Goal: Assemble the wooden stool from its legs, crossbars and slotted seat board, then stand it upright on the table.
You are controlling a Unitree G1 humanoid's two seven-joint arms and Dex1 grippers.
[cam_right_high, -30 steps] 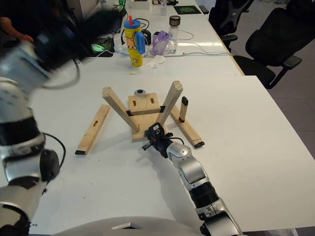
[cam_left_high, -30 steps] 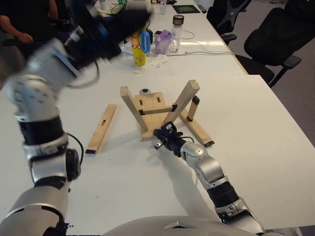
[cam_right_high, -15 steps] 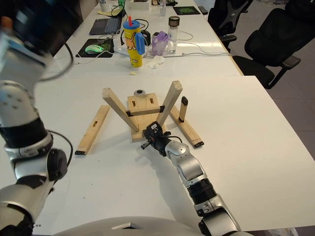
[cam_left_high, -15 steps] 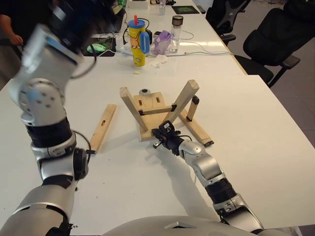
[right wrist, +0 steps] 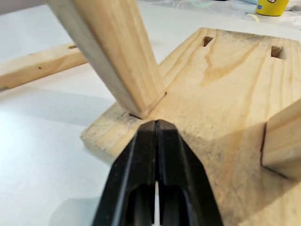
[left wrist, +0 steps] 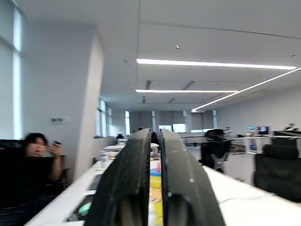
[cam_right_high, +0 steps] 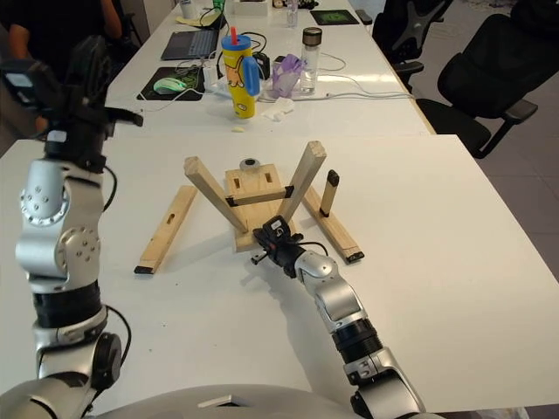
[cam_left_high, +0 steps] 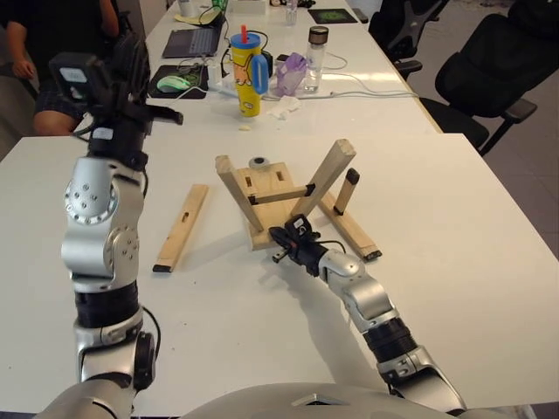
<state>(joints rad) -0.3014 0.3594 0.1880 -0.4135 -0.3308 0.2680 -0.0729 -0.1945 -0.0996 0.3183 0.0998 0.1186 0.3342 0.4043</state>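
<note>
right wrist view: right gripper (right wrist: 156, 124) pinched together, empty, tip at the seat board (right wrist: 225, 89) near edge, beside a slotted-in leg (right wrist: 113, 52). loose leg (cam_left_high: 182, 225) lies left of it, long axis near-to-far, nearer the left arm. left gripper (left wrist: 157, 141) together, raised high.

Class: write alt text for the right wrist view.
The black right gripper, shut, points at the slotted pale wooden seat board where a square wooden leg enters it. A loose wooden bar lies on the white table.
</note>
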